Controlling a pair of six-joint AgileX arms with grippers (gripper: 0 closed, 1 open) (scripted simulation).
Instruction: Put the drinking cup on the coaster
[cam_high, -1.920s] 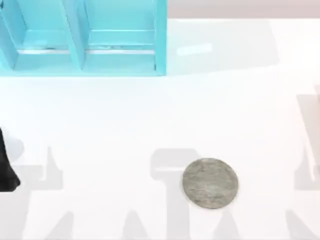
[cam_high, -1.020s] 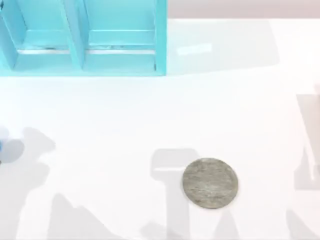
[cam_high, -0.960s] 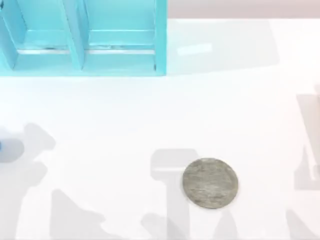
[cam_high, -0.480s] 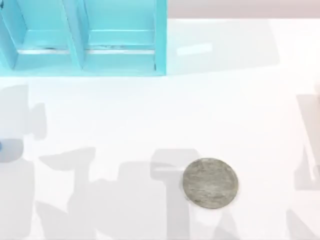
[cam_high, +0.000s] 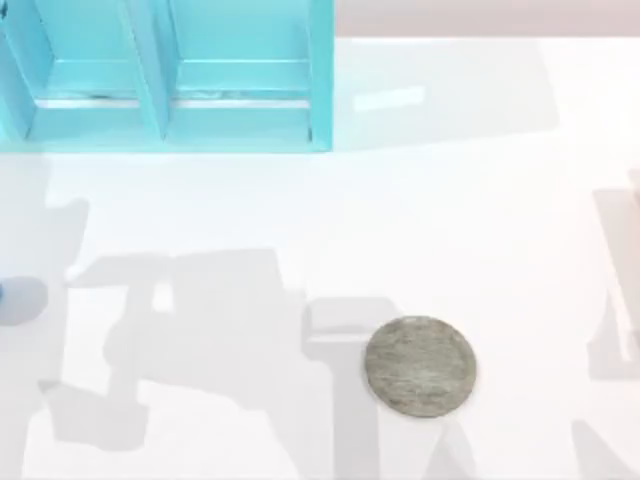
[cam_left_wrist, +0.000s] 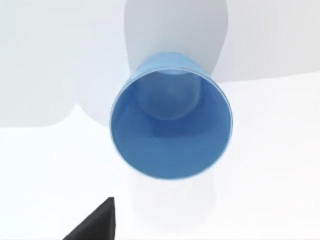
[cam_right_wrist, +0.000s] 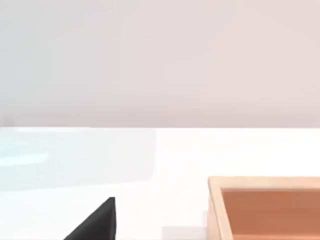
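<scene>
Round tapered blue drinking cup (cam_left_wrist: 171, 117), mottled grey stone coaster (cam_high: 420, 366), white table (cam_high: 480, 220)

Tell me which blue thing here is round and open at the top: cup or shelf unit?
The drinking cup: round rim, hollow inside, seen from above in the left wrist view. The turquoise shelf unit is boxy with straight dividers.

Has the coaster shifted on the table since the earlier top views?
No. The coaster lies at the same spot relative to the turquoise shelf unit.

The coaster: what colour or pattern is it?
Mottled grey, stone-like; the coaster shows best in the top view.
</scene>
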